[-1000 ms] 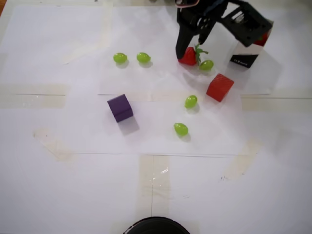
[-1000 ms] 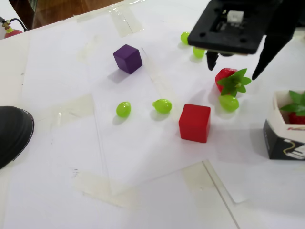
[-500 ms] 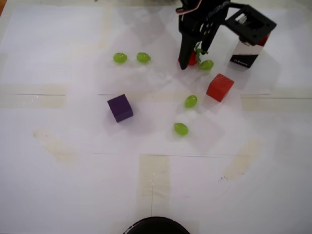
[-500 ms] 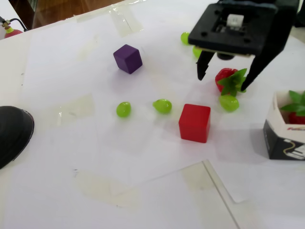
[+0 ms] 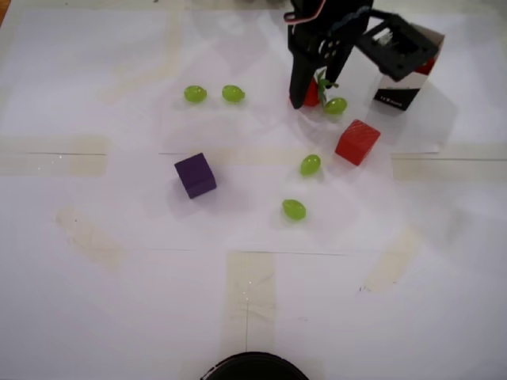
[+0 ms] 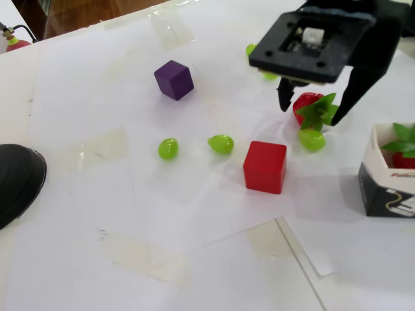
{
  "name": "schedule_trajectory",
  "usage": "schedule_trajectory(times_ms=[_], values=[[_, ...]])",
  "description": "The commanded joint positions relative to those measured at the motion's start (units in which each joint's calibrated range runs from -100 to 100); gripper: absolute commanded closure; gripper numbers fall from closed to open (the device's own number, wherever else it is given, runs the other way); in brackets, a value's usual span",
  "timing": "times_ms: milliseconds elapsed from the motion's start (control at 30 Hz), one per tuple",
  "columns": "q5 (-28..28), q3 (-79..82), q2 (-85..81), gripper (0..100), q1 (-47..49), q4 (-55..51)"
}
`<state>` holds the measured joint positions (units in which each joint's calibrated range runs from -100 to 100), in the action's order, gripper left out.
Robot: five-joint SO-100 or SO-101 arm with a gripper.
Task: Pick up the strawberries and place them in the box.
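One strawberry (image 6: 306,105) lies on the white sheet, its green stem pointing right, with a green grape (image 6: 312,140) touching its near side. My gripper (image 6: 312,107) is lowered over it. One black finger stands on each side of the fruit, with a small gap showing at the left finger, so it reads as open. In the overhead view the gripper (image 5: 310,93) hides most of that strawberry (image 5: 314,95). The box (image 6: 386,188) stands to the right with a second strawberry (image 6: 403,155) inside it. The arm covers part of the box (image 5: 396,99) from above.
A red cube (image 6: 264,167) sits just in front of the gripper, and a purple cube (image 6: 174,79) lies further left. Several green grapes lie around, such as two (image 5: 195,94) (image 5: 233,93) at the back left and two (image 5: 310,165) (image 5: 294,210) mid-sheet. A black round object (image 6: 16,181) sits at the table edge.
The gripper came down around the strawberry, and its fingers have narrowed toward it. The strawberry, grapes and cubes have not moved.
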<state>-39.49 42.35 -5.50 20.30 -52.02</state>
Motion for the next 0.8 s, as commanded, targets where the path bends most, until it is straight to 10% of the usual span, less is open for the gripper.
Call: schedule_trajectory(times_ms=[0,767], values=[[-1.03,0.65,-2.76,77,-1.33,2.10],[-0.83,4.37,-2.59,86,-2.58,5.77]])
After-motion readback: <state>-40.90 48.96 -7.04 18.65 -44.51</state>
